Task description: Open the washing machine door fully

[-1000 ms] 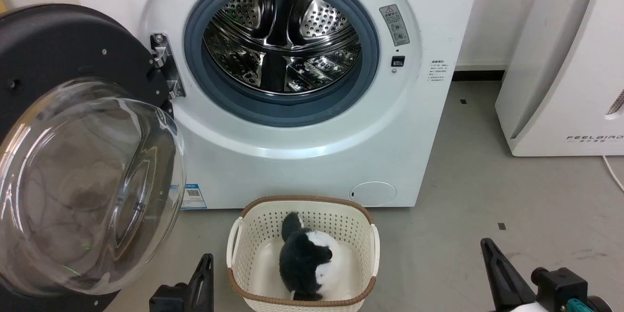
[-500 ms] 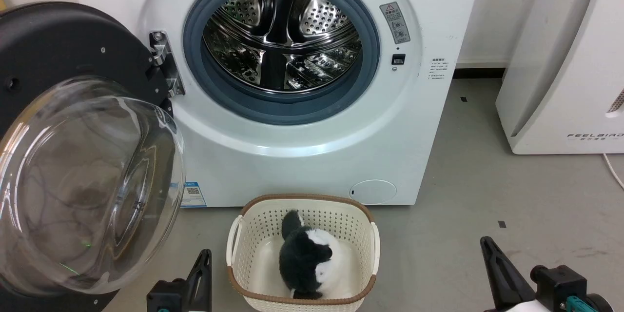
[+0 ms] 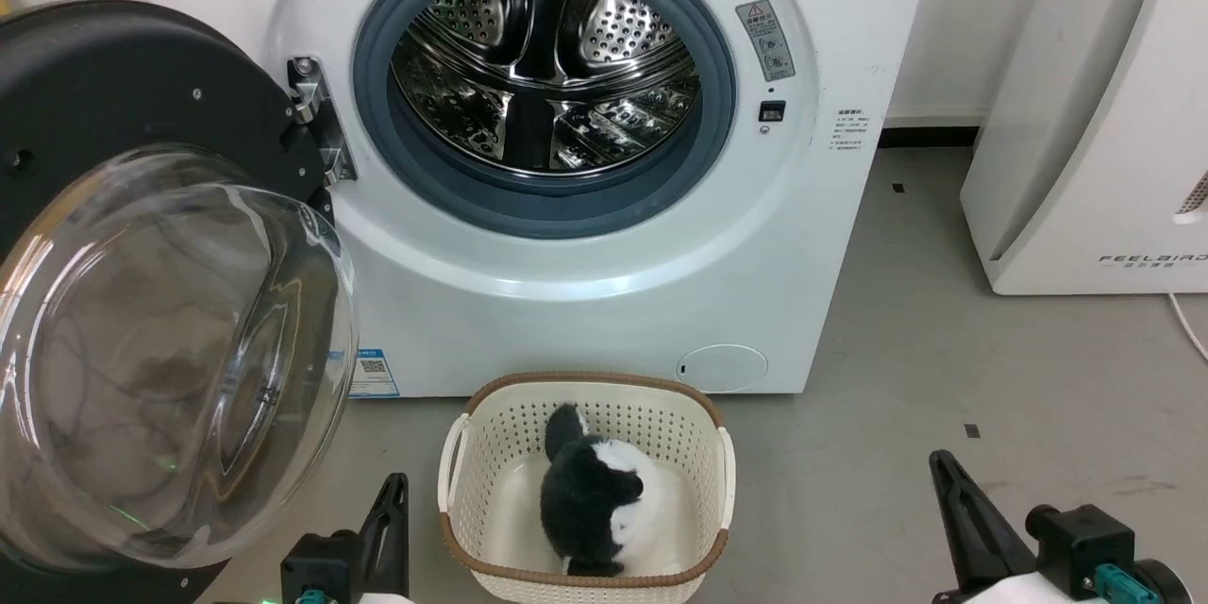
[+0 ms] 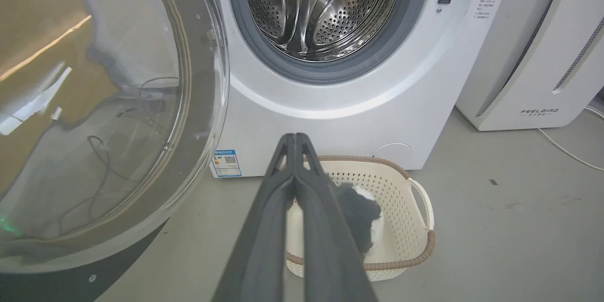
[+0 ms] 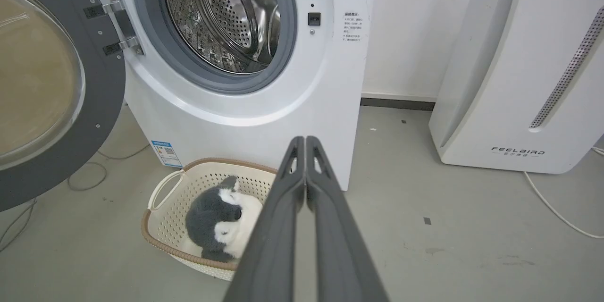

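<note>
the left gripper (image 4: 295,137) sits low, its two fingers (image 4: 264,231) pressed together tip to tip and holding nothing. the right gripper (image 5: 306,139) is the same: closed flat, empty. both hang above the grey floor (image 3: 944,349), apart from everything else. just ahead, between them, a cream basket (image 3: 727,481) stands on the floor with a black and white plush toy (image 3: 595,500) lying in it. the basket is just in front of the washer (image 3: 585,302), near its base. the door (image 3: 123,85) is swung wide to the robot's left on its hinge (image 3: 316,118), with its inner face and clear glass bowl (image 3: 160,359) turned toward the head camera, well off the opening. neither gripper touches it. beyond, the grey ring (image 3: 722,113) frames the steel drum (image 3: 613,38). a blue sticker (image 3: 373,374) sits low on the washer's front. to the right stands a white feelbird unit (image 3: 1085,113)
</note>
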{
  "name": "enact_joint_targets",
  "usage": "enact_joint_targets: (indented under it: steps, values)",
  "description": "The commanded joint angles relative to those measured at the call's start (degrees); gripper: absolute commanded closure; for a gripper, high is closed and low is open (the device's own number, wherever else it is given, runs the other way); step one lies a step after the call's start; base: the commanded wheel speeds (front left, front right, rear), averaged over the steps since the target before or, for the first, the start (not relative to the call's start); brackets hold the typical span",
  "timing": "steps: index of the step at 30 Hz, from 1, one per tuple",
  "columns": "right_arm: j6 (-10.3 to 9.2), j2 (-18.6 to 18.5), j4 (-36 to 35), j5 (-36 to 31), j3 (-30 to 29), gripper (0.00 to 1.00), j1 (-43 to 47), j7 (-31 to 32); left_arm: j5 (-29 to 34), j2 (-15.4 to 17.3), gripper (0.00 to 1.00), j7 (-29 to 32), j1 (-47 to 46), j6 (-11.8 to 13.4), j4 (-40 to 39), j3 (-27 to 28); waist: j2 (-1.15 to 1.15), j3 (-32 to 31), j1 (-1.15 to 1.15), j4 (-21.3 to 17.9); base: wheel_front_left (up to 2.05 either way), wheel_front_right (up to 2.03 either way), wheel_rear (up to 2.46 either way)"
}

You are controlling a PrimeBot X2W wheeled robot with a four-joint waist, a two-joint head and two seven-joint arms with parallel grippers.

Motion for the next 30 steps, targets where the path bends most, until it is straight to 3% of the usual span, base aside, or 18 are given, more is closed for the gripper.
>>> enact_joint_targets:
  steps: [1,30]
  values:
    - [0.01,0.06,-0.51,-0.57,-0.03,1.0,-1.05,0.34,0.6,-0.11,1.0,0.31,-1.21,-0.44,-0.38,0.41,0.0,0.03,0.0,0.01,0.0,0.0,0.0]
    - [0.02,0.11,-1.18,-1.68,-0.14,1.0,-2.63,1.71,3.59,-1.9,1.0,3.0,-2.24,-2.85,-2.81,3.81,0.0,0.75,0.0,0.24,0.0,0.0,0.0]
